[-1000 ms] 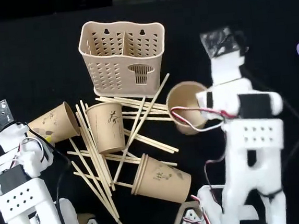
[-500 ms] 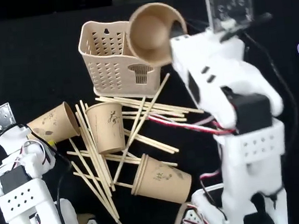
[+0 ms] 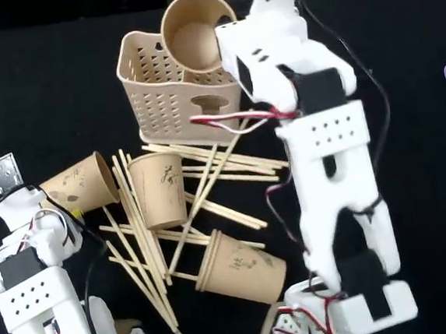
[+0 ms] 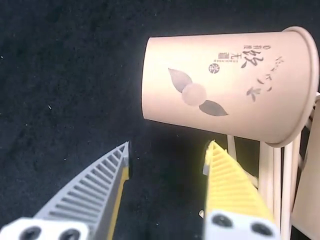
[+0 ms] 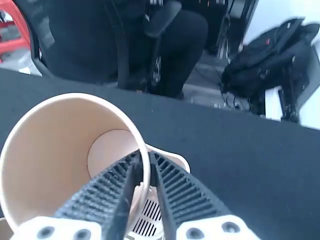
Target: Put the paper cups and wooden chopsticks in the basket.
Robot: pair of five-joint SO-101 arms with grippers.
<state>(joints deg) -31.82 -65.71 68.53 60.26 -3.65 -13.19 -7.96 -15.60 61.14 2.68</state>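
1. The right gripper [image 5: 142, 172] is closed on the rim of a paper cup [image 3: 192, 37], one finger inside the wall and one outside, and it holds the cup up at the far side of the table
2. The relation that matters: in the high view the held cup lies over the far rim of the basket [image 3: 163, 110], overlapping its middle and right part; which compartment sits beneath it I cannot tell
3. The cup's long axis is tilted, with its mouth turned up and toward the near left and its base pointing away toward the far side, so by my judgement it needs to be brought more upright, or lowered base first, before release
4. The left gripper [image 4: 167, 150] is partly open and holds nothing; it sits at the near left, pointing at a second paper cup [image 4: 225, 95] that lies on its side just beyond the fingertips
5. The wooden chopsticks [image 3: 208, 176] lie scattered on the table between the basket and the near edge, closer to the left arm than to the raised right one
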